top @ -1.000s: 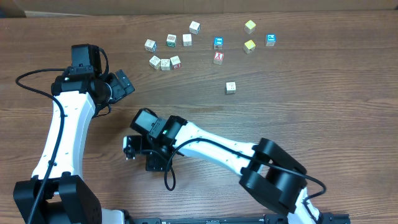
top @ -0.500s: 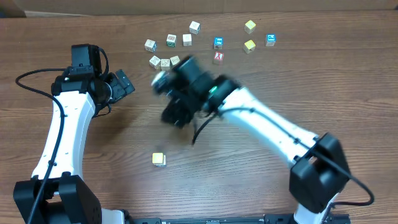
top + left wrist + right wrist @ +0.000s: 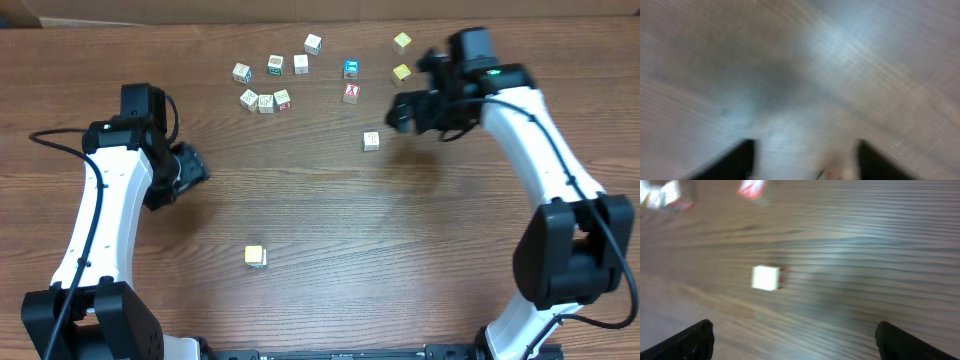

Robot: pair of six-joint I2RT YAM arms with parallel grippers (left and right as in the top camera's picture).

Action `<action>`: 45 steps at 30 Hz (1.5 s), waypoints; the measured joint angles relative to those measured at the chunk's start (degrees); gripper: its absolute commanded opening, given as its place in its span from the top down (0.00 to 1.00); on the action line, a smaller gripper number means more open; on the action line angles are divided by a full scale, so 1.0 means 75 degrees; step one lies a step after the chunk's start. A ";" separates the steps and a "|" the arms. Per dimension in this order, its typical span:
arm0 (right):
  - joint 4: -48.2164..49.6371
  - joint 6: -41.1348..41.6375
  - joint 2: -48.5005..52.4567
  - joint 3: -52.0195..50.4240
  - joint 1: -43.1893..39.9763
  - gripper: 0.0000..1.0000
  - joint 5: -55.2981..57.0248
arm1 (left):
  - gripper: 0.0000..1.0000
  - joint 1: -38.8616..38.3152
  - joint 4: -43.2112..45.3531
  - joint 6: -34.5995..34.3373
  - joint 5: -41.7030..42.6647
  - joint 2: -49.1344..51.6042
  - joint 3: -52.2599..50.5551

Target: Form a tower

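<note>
A two-cube tower shows in the overhead view. A yellowish cube sits on a pale cube (image 3: pixel 255 256) near the table's front. Another pale cube (image 3: pixel 371 140) lies right of centre; the right wrist view shows it as a white cube (image 3: pixel 766 277) ahead of the jaws. My right gripper (image 3: pixel 398 112) (image 3: pixel 797 340) hovers just up and right of that cube, open wide and empty. My left gripper (image 3: pixel 190 168) (image 3: pixel 805 162) hangs at the left over bare wood with its jaws apart. Its view is blurred, and a pale smear with red (image 3: pixel 832 172) sits at the bottom edge.
Several loose letter cubes lie at the back: a trio (image 3: pixel 266 101), four more pale cubes (image 3: pixel 242 72), two blue-faced cubes (image 3: pixel 351 69), a red-faced cube (image 3: pixel 351 93) and two yellow cubes (image 3: pixel 402 42). The table's far edge (image 3: pixel 200 24) runs along the top.
My right arm swung from the front left across to the back right, leaving the two-cube stack at the front, and its jaws widened. My left gripper dropped slightly and its jaws narrowed.
</note>
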 measured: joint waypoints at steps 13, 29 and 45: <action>0.0000 0.0076 0.0000 0.0000 -0.1393 0.00 0.0000 | 0.96 -0.0020 -0.0102 0.1279 0.0577 0.0000 -0.1950; -0.0003 0.0085 0.0000 0.0000 -0.1411 0.00 -0.0006 | 0.95 -0.1565 0.1938 0.2177 0.1309 0.0003 -0.3777; -0.0003 0.0085 0.0000 0.0000 -0.1411 0.00 -0.0006 | 0.92 -0.1824 0.2084 0.2145 0.1227 0.0003 -0.3789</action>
